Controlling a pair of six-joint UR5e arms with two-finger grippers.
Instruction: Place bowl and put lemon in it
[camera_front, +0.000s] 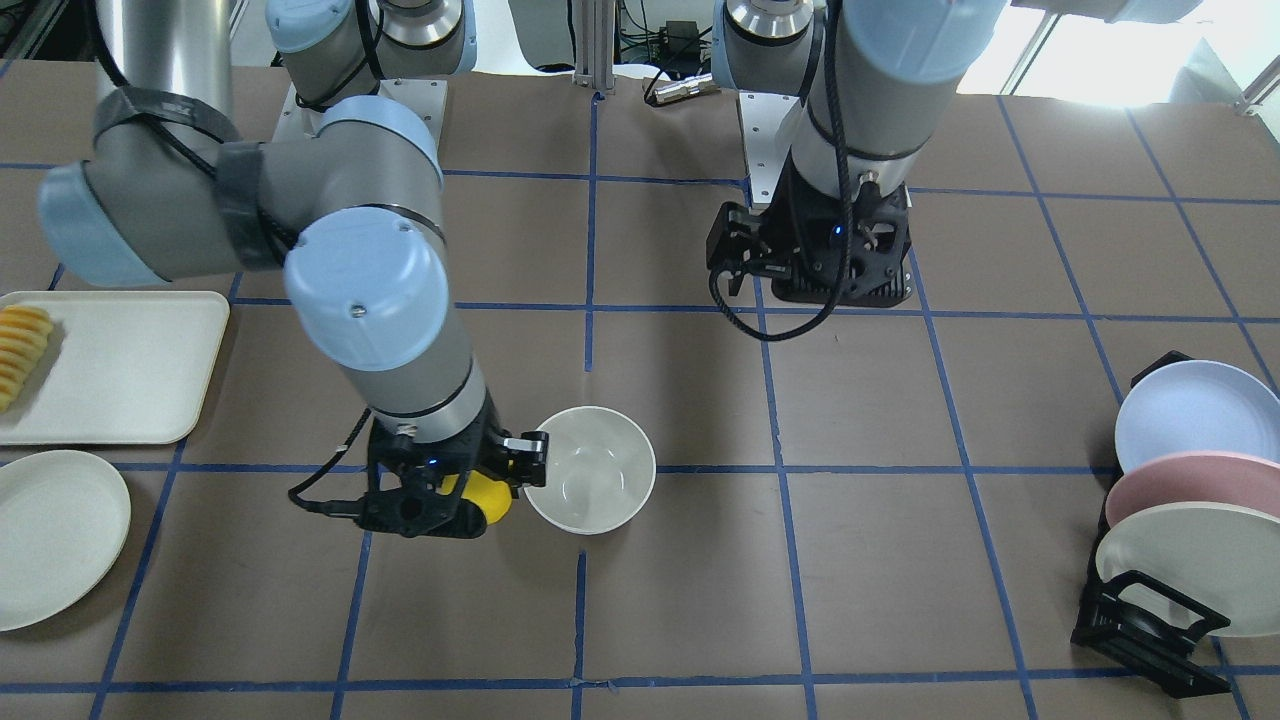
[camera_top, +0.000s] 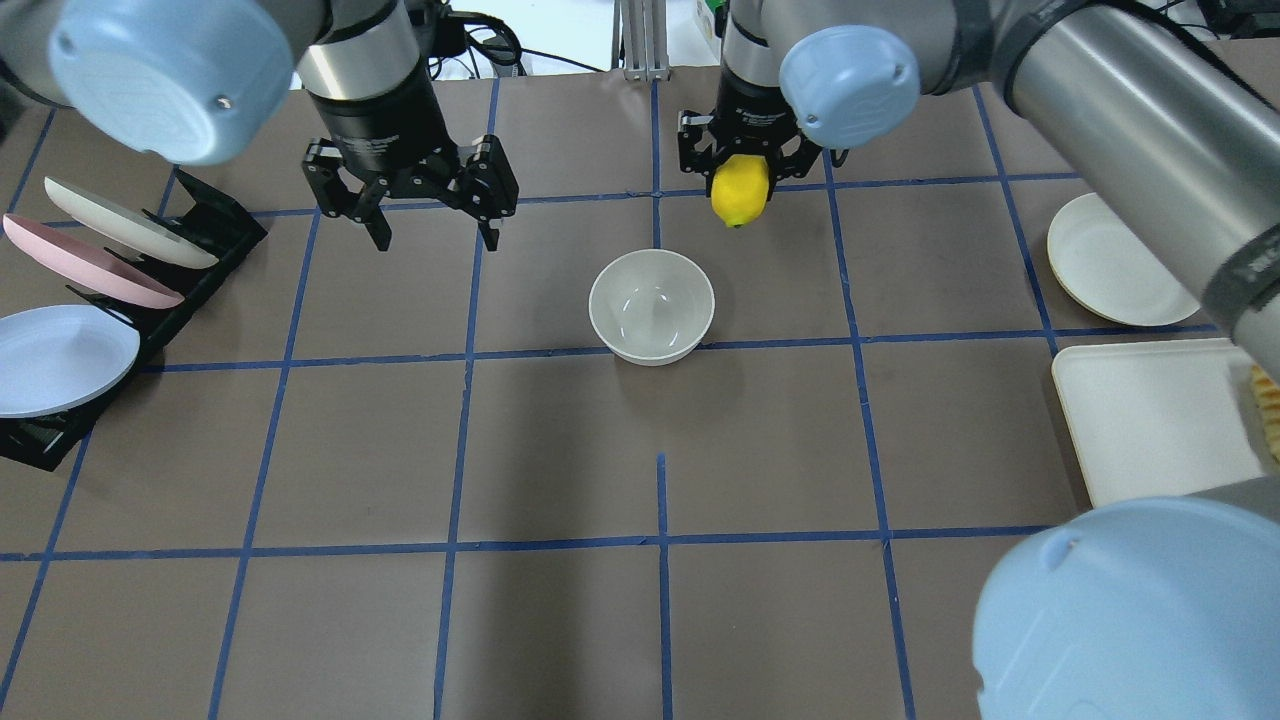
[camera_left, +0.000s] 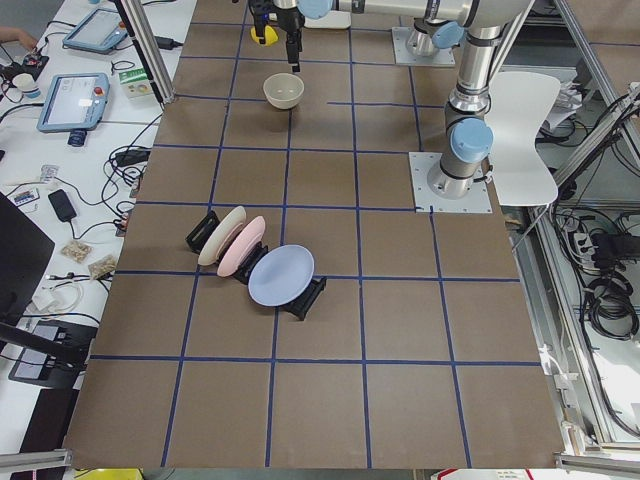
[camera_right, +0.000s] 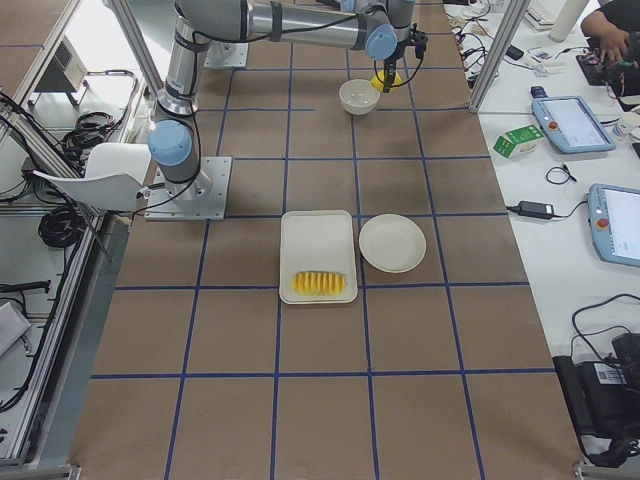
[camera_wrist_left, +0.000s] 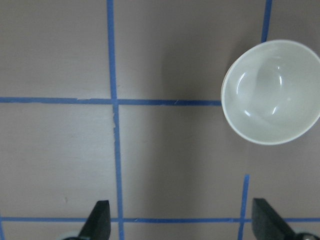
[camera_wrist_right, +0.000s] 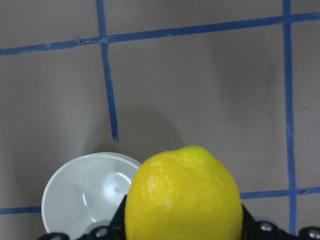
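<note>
1. My right gripper (camera_top: 741, 183) is clamped on the lemon (camera_top: 739, 200), held just beside the upright bowl (camera_top: 651, 305).
2. I'd centre over the bowl, lower, then let go gently.
3. Left gripper (camera_top: 438, 238) hangs empty, jaws apart.

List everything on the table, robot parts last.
bowl: 1, off-white, table centre, empty
lemon: 1, yellow, held above the table, beside the bowl
plate: 1, off-white, robot's right
tray: 1, off-white, beside the plate
bread roll: 1, ridged, orange-yellow, on the tray
rack: 1, black, robot's left
racked plates: 3, white, pink, blue, in the rack
left gripper: black, jaws open, empty
right gripper: black, jaws shut on the lemon
</note>
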